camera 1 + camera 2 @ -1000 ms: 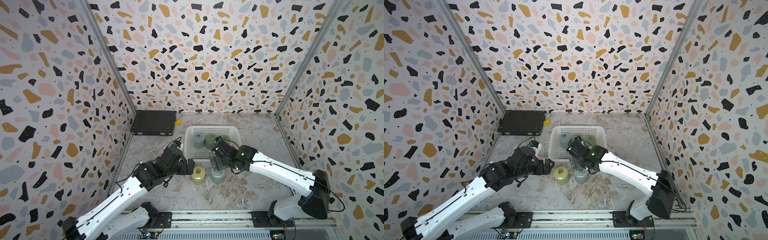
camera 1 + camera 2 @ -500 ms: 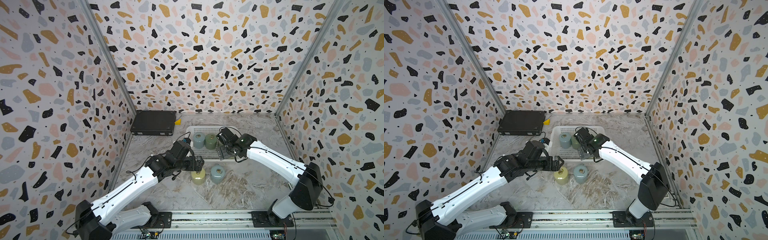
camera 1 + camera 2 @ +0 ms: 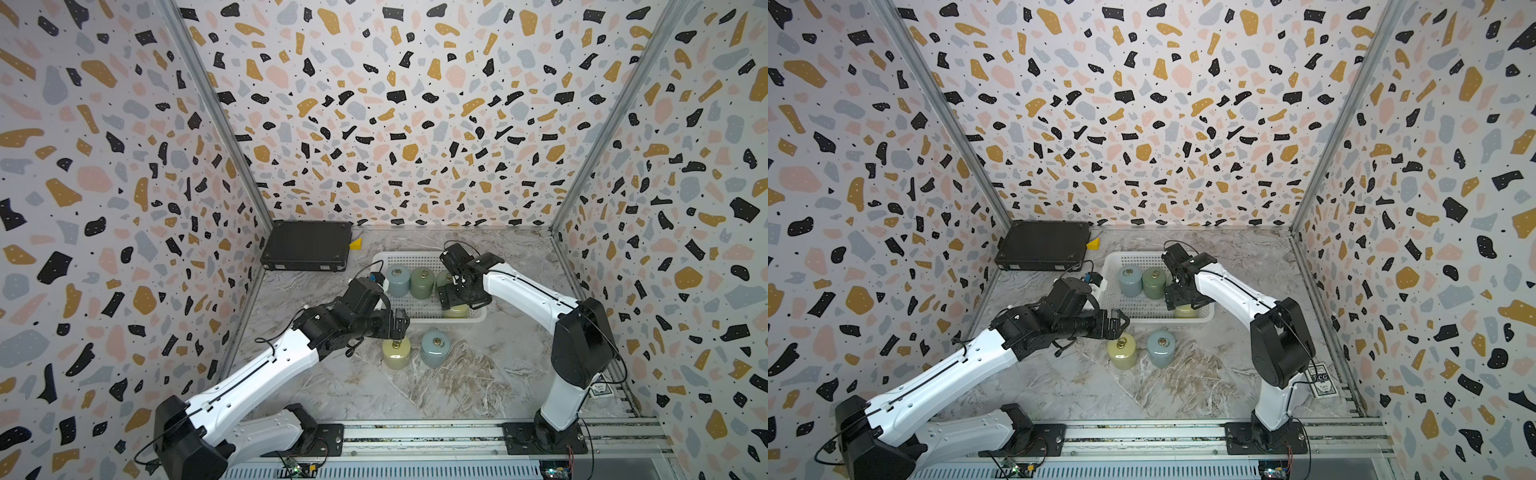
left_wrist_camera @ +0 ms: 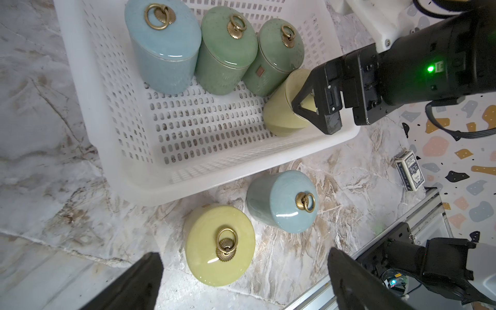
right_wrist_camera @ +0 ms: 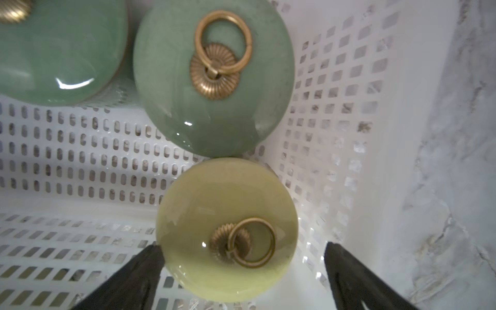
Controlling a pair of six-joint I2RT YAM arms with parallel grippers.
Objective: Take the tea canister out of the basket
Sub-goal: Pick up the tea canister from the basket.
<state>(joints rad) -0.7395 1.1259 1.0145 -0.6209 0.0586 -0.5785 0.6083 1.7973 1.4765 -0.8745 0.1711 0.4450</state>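
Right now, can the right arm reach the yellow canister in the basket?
Probably yes. The right tool hangs open above that yellow canister, fingers either side of its lid. The green canister and basket wall are close but seem not to block it.

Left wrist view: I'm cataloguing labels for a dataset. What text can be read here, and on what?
"BCG": on the card box.
Finer print on that box: too small to read.
Brown tag on a green canister: no readable text.
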